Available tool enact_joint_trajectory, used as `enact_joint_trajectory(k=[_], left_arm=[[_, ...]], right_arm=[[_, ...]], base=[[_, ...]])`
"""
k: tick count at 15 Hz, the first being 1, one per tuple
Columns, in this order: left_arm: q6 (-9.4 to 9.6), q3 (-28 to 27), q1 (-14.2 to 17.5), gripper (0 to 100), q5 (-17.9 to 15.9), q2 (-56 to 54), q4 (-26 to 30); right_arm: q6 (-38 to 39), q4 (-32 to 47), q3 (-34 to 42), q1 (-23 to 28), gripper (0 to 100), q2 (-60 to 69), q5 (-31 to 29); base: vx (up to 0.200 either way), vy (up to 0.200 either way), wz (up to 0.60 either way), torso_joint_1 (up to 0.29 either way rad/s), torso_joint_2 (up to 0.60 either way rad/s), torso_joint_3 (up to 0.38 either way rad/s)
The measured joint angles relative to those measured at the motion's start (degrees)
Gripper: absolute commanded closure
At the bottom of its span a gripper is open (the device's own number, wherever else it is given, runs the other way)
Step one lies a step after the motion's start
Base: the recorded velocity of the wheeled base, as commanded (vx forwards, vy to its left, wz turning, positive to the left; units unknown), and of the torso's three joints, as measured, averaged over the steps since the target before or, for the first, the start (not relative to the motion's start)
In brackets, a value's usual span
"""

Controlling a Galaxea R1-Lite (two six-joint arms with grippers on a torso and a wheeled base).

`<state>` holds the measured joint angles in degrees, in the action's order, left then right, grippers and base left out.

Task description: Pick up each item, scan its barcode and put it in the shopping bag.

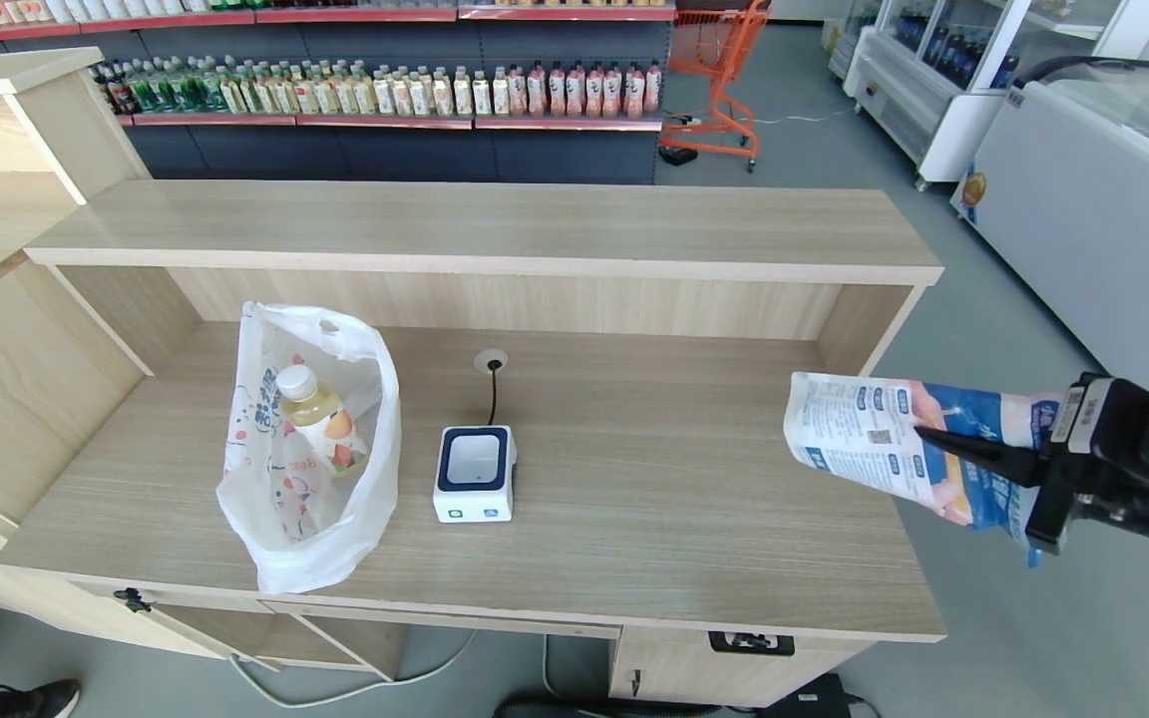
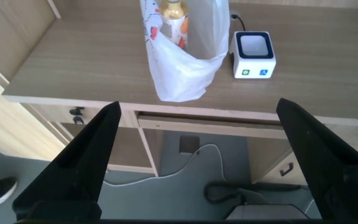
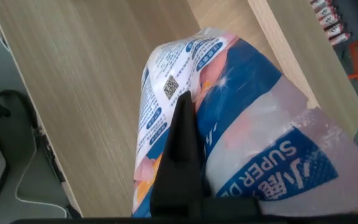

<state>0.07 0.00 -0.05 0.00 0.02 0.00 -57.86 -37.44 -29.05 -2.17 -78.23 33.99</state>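
Past the counter (image 1: pixel 634 519) edge, right gripper (image 1: pixel 936 440) clamps the packet (image 1: pixel 849 424).

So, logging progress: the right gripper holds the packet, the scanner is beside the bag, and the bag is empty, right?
Not empty: the head view shows a bottle in the bag. The right gripper does hold the packet, with the scanner beside the bag.
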Motion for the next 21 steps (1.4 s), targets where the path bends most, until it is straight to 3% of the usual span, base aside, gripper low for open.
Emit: enact_joint_trajectory(k=[6, 14, 21], left_arm=[[-0.07, -0.02, -0.02, 0, 0.0, 0.0, 0.02], [0.11, 0.0, 0.05, 0, -0.1, 0.0, 0.0], [-0.12, 0.0, 0.05, 0, -0.07, 0.0, 0.0]], right_arm=[[7.36, 0.0, -0.29, 3.38, 100, 1.16, -0.35], [8.86, 0.02, -0.5, 6.63, 100, 0.37, 0.09], [8.84, 0.07, -0.02, 6.63, 100, 0.26, 0.17]], base=[[0.0, 0.2, 0.0, 0.004, 0.0, 0.001], [0.0, 0.2, 0.0, 0.002, 0.0, 0.003], [0.029, 0.0, 0.0, 0.0, 0.0, 0.0]])
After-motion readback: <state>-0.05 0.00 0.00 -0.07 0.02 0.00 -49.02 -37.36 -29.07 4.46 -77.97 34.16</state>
